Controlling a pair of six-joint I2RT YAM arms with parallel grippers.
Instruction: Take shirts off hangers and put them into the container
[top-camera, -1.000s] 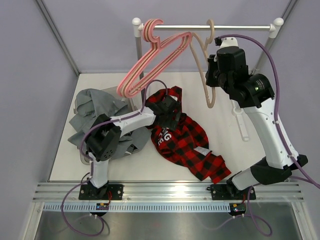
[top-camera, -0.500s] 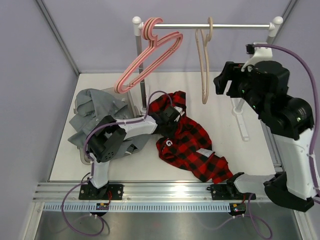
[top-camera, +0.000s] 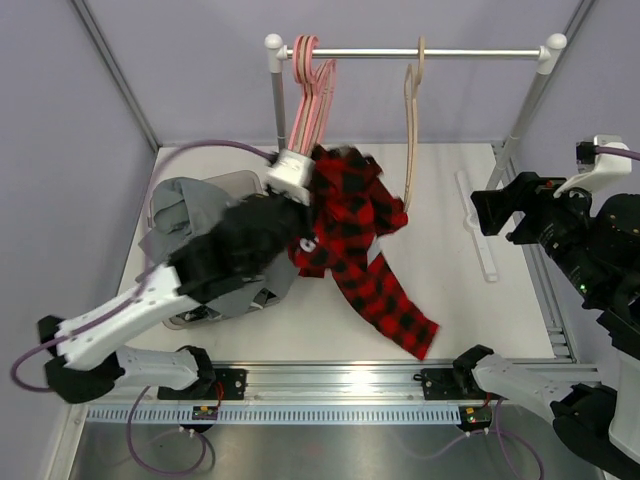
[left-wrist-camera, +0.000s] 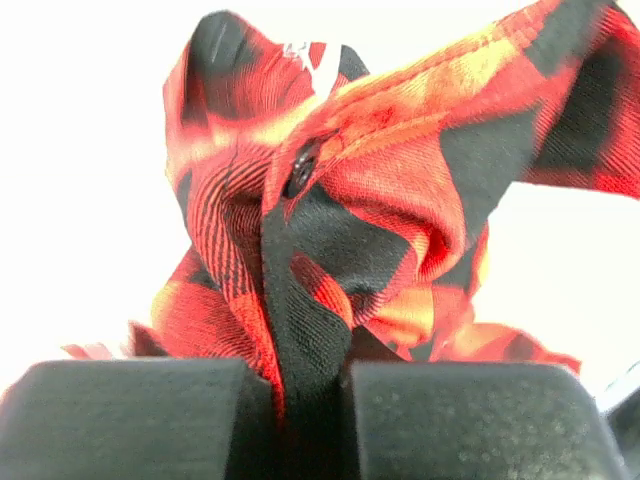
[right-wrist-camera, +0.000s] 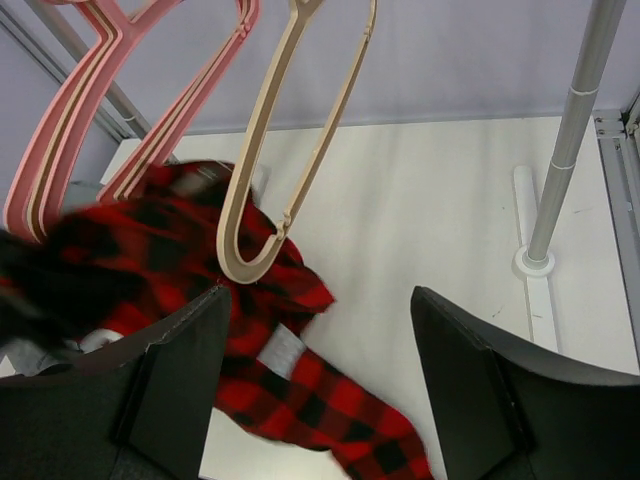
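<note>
Soft, matt woven cloth makes up the red-and-black plaid shirt. Pinching the shirt, the left gripper is matt black, finely grained plastic. Above the shirt, smooth pink hangers hang on a shiny metal rail.

Pale lilac walls enclose a white table; a metal rail spans the back

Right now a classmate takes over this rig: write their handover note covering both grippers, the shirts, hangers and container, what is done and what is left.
Left gripper: shut on the red plaid shirt, lifted beside the container, its tail down at the table.
Right gripper: open, empty, off to the right.
Pink hangers and tan hanger hang bare on the rail.
Done: grey shirt lies in the container; no shirt hangs.
Left: drop the red plaid shirt into the container.
</note>
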